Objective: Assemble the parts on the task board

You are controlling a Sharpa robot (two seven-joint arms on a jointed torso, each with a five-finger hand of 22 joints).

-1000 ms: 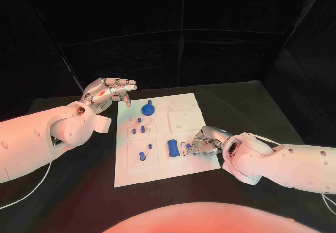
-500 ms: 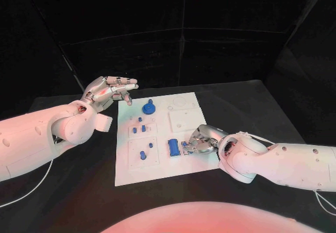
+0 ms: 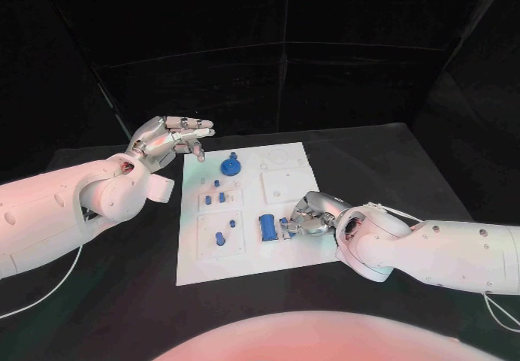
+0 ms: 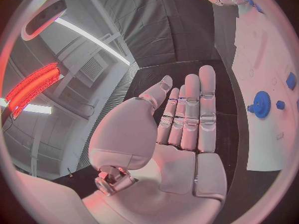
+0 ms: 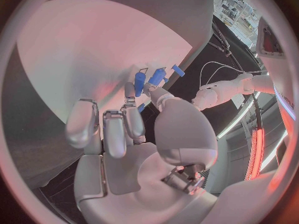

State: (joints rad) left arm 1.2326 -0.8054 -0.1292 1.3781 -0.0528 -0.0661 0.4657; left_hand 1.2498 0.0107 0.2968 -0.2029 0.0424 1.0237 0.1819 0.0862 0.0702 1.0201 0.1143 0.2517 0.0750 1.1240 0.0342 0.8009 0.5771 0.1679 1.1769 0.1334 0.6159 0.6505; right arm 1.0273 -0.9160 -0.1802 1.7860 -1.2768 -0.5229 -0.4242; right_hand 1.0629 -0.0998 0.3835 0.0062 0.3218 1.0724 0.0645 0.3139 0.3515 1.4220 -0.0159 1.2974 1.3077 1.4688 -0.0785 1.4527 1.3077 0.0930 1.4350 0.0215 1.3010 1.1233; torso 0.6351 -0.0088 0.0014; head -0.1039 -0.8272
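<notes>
Head view: the task board (image 3: 284, 252) lies mid-bench, blue parts seated across it. The right hand (image 3: 312, 218) hovers over the board's near right area, fingers (image 5: 126, 115) curled down beside a small blue part (image 3: 288, 226) next to the larger blue block (image 3: 267, 226); whether they pinch it, I cannot tell. The left hand (image 3: 170, 138) hovers off the board's far left corner, fingers (image 4: 198, 109) straight, side by side, holding nothing. These parts look light, rigid and slick; pinching their flat sides seems safest.
</notes>
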